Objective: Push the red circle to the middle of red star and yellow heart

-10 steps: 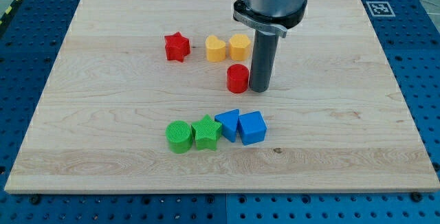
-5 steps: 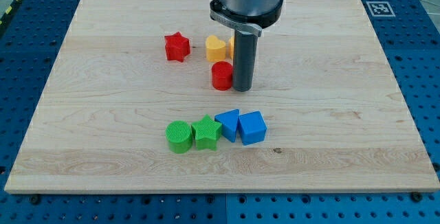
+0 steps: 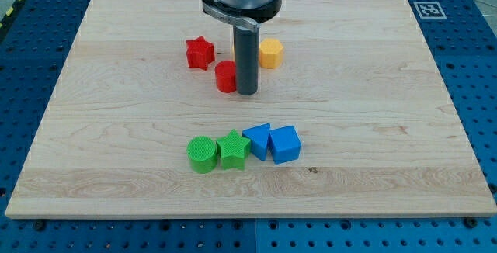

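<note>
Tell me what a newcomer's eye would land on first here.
The dark rod dominates the view's upper middle, my tip pressed against the right side of the red circle, just below-right of the red star. Next comes the tight row near the bottom: green circle, green star, two blue blocks.

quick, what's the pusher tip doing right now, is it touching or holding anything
My tip: no gripper, so it holds nothing; it stands against the red circle on that block's view-right side, below the red star. The rod hides the yellow heart.
</note>
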